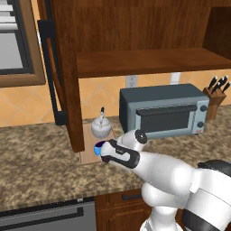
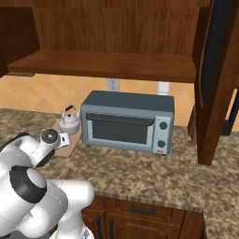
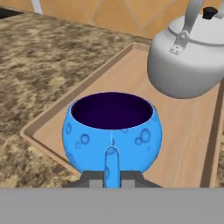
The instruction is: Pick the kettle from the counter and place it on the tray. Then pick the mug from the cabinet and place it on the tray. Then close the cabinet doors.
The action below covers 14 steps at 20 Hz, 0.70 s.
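Claw (image 3: 112, 175) closed on the handle of the blue mug (image 3: 112, 131), mug upright over the near end of the tray (image 3: 183, 144), kettle (image 3: 188, 57) on the tray behind it, tray on the counter (image 1: 40, 153), cabinet doors (image 2: 214, 79) open

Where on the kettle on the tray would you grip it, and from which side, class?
Grip the kettle by its arched handle, coming straight down from above. It stands upright on the tray, the handle rises clear over the lid, and the round smooth body is too wide for the fingers. The mug crowds its near side.
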### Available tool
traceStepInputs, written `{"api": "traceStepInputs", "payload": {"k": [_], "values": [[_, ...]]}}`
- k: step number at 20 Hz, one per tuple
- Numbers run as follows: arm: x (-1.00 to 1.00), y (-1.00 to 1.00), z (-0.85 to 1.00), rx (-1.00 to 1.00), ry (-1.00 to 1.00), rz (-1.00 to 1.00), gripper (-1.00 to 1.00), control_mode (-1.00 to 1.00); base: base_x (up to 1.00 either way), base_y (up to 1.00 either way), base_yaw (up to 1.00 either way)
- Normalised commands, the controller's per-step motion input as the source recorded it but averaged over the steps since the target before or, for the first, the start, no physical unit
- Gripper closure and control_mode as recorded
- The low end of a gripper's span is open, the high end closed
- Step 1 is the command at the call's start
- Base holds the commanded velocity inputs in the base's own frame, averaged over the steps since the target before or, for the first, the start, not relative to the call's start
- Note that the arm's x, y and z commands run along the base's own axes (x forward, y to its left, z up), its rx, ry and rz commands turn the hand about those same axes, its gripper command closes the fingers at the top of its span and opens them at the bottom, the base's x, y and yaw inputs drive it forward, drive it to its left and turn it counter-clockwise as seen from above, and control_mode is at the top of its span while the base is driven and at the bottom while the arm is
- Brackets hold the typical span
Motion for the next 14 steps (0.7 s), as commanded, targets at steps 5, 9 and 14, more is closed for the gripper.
{"api": "traceStepInputs", "payload": {"k": [5, 9, 14], "values": [[0.11, 0.00, -0.07, -0.06, 0.00, -0.01, 1.00, -1.00, 0.00, 0.00, 0.00], [0.07, 0.01, -0.04, -0.08, 0.01, 0.00, 1.00, -1.00, 0.00, 0.00, 0.00], [0.05, 0.02, 0.00, -0.05, 0.01, 0.00, 1.00, -1.00, 0.00, 0.00, 0.00]]}}
